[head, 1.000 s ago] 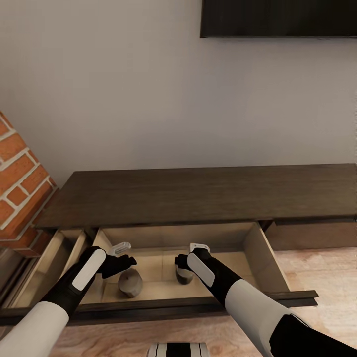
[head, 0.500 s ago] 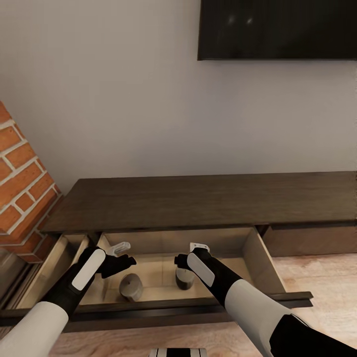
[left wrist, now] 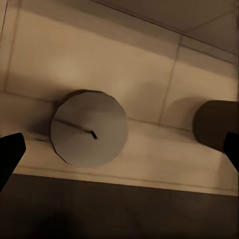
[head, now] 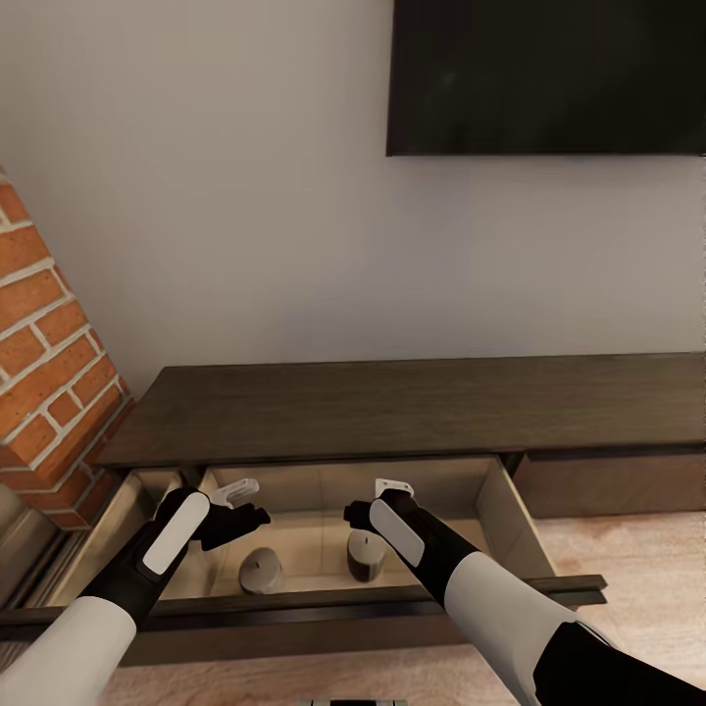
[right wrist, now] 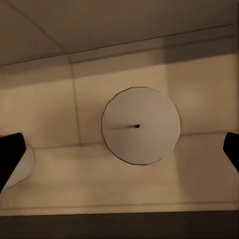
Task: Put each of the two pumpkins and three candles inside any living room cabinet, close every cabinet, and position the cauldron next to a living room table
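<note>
The cabinet (head: 412, 407) runs low along the wall with a wide drawer (head: 373, 600) pulled out, pale inside. Two candles stand on the drawer floor: one (head: 260, 571) under my left gripper (head: 247, 502), the other (head: 365, 556) under my right gripper (head: 373, 502). The left wrist view looks straight down on the left candle (left wrist: 89, 128), with the other candle (left wrist: 214, 127) off to one side. In the right wrist view, the right candle (right wrist: 141, 125) is centred between the fingertips. Both grippers, left (left wrist: 119, 152) and right (right wrist: 119, 152), are open and hold nothing. Pumpkins, cauldron and table are out of view.
A dark TV screen (head: 549, 78) hangs on the wall above the cabinet. A red brick wall (head: 49, 392) juts in at the left, with a second open drawer (head: 108, 529) beside it. Wood floor (head: 628, 559) lies to the right, below a shut drawer front (head: 608, 480).
The whole picture has shifted down, so the camera has moved. The two candles now show a little farther below the open grippers, and the right one is less covered.
</note>
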